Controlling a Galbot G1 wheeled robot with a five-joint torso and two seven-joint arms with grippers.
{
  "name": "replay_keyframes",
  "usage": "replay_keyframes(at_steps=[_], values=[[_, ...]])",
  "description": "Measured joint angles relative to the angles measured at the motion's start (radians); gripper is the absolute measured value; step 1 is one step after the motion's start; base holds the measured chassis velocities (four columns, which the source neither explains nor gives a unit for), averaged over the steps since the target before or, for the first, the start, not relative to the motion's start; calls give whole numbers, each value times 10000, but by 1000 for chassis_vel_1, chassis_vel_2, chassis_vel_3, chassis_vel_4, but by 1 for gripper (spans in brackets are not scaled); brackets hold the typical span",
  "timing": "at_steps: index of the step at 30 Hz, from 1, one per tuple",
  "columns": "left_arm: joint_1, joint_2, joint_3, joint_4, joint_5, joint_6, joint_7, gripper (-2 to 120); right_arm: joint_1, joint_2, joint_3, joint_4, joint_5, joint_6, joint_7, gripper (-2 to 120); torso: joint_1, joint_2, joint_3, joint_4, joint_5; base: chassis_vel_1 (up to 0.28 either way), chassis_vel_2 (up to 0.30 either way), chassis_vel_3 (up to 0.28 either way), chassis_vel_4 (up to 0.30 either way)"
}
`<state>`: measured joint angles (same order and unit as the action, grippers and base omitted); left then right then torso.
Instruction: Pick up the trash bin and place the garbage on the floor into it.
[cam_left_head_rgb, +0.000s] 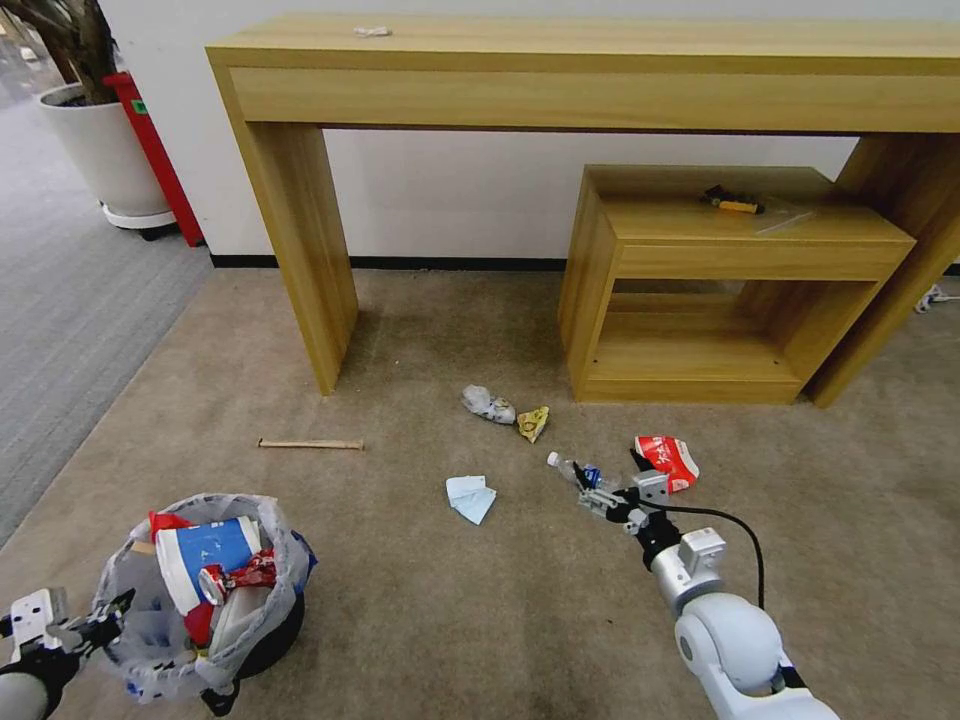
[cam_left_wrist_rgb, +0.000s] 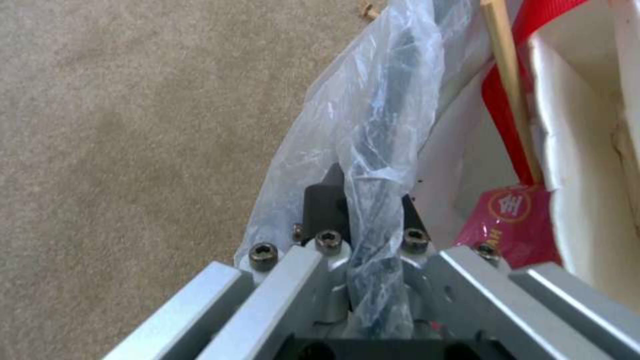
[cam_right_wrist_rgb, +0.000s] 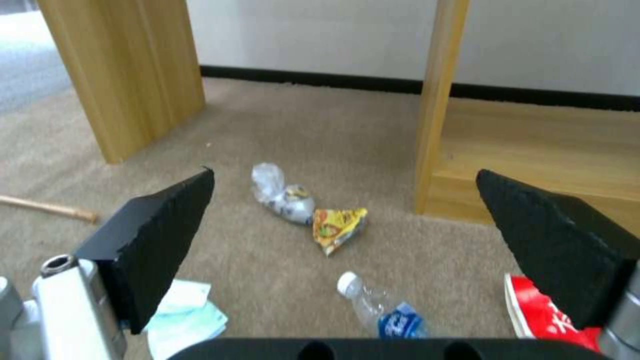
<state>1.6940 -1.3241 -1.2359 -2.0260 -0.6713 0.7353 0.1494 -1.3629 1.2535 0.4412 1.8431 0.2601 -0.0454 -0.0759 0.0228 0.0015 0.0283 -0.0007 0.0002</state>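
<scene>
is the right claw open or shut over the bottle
Open: the right claw has its black fingers spread wide, with the clear bottle lying on the carpet between them, ungripped.

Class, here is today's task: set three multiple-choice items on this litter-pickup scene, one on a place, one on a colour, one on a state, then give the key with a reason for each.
1. Where does the wooden stick lie?
A. On the floor, near the tall table's leg
B. Inside the small shelf unit
C. On top of the tall table

2. What colour is the label on the clear bottle?
A. Green
B. Blue
C. Yellow

3. How is the right gripper set?
A. Shut on the bottle
B. Shut on the tissue
C. Open, above the bottle

Key:
1 A, the head view shows the stick flat on the carpet beside the leg.
2 B, the right wrist view shows a blue band on the bottle.
3 C, its two black fingers stand wide apart with nothing between them. Meanwhile the left gripper is clamped on the rim of the trash bin.
</scene>
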Motion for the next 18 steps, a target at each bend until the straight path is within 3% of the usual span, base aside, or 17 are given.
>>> replay_keyframes(at_steps=[5, 9, 16, 18], values=[[30, 5, 0, -90, -5, 1, -5, 0, 268, 50, -121, -7, 56, -129, 200, 100, -1, 0, 0, 0, -1, -1, 23, 2, -9], [66, 2, 17, -154, -10, 2, -15, 0, 447, 74, -242, -75, 159, -236, 329, 100, 0, 0, 1, 0, -1, -23, 177, 20, -190], [34, 30, 36, -156, -15, 3, -56, 0, 453, 41, -264, -173, 261, -246, 342, 100, 4, -1, 4, 2, 6, -12, 365, 16, -365], [-3, 30, 52, -146, -16, 3, -79, 0, 480, 36, -277, -202, 267, -249, 342, 100, 4, -1, 3, -2, -8, 0, 399, -12, -398]])
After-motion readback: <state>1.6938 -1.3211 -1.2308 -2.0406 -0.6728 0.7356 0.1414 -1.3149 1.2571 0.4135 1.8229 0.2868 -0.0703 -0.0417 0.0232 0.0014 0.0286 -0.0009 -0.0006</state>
